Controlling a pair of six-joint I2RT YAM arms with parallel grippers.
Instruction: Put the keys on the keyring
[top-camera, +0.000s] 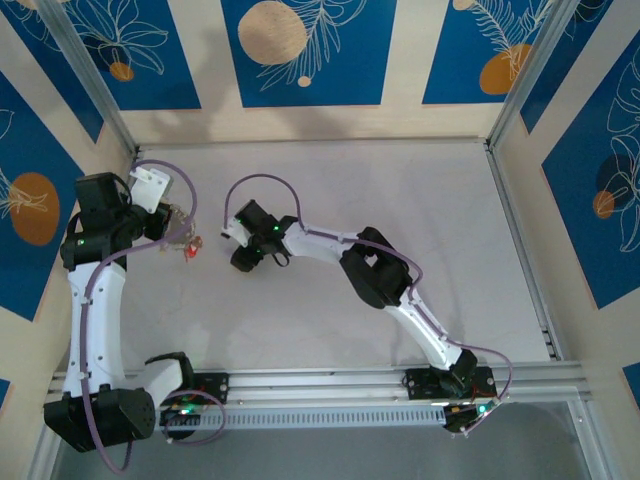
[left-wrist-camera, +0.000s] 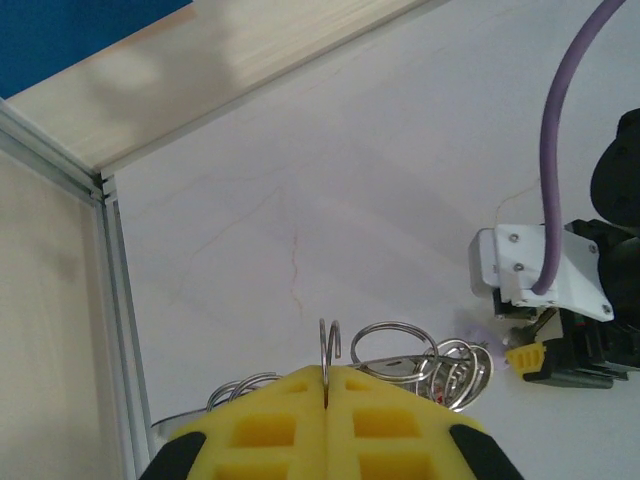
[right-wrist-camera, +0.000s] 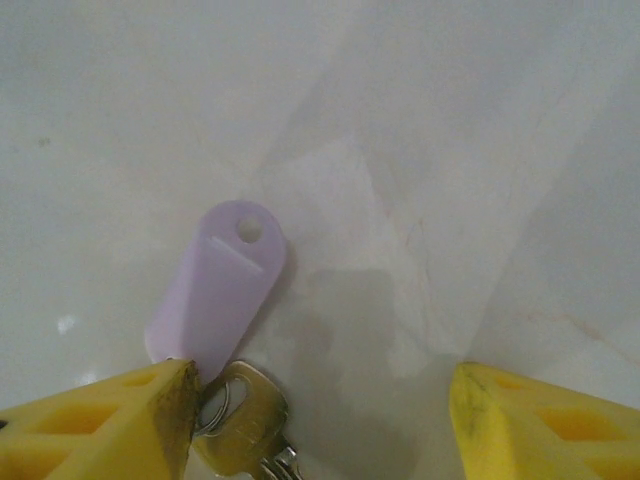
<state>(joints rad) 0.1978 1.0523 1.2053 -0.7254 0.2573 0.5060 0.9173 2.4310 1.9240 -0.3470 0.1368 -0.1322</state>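
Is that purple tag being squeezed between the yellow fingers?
No, the right hand is open wide, and the tag lies flat on the table at one side.

Nothing written, numbered or branded can be read in any view. The purple tag (right-wrist-camera: 218, 290) on the counter shows a plain face with a moulded ridge and a hole. The wall panels (top-camera: 300, 50) carry drawn leaves and round shapes, not lettering.

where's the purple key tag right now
In the right wrist view the purple key tag lies flat on the table, between the right gripper's open fingers, beside a brass-coloured key.
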